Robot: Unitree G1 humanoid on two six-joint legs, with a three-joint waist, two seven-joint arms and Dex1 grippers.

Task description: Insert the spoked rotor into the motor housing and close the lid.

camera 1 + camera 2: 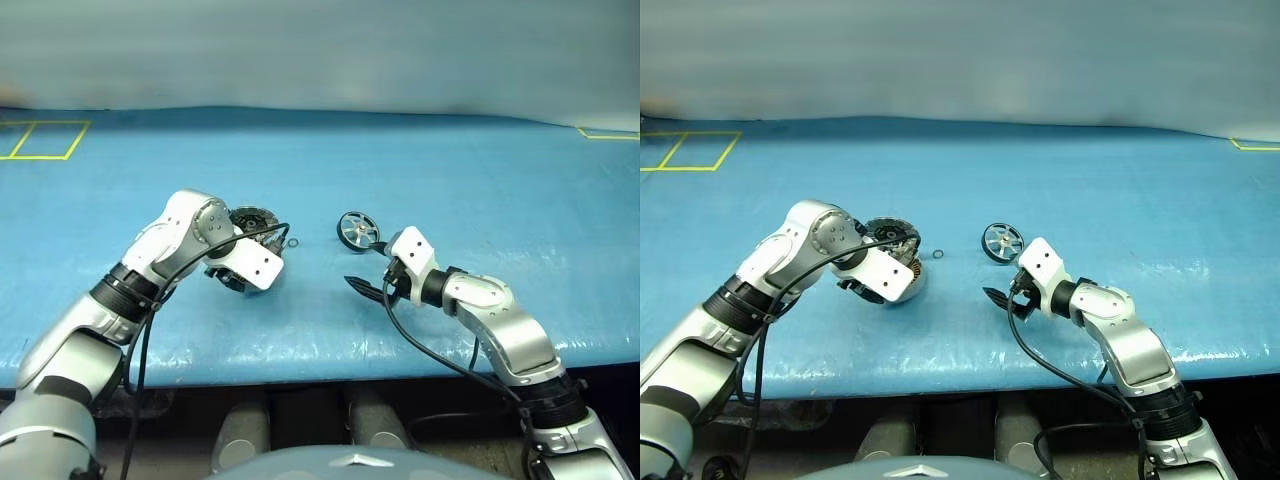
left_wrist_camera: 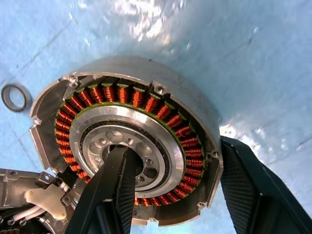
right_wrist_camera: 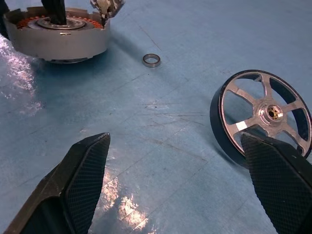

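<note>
Head views: the left gripper (image 1: 880, 283) shifted the motor housing (image 1: 892, 238) on the blue table (image 1: 480, 170); the spoked rotor (image 1: 357, 231) lay apart, uninserted. Left wrist view: one finger (image 2: 114, 187) stood inside the hub, the other outside the wall. Right wrist view: the right gripper (image 3: 180, 183), spread wide and empty, faced the rotor beside a small ring (image 3: 151, 60); grasping the rotor seemed next.
</note>
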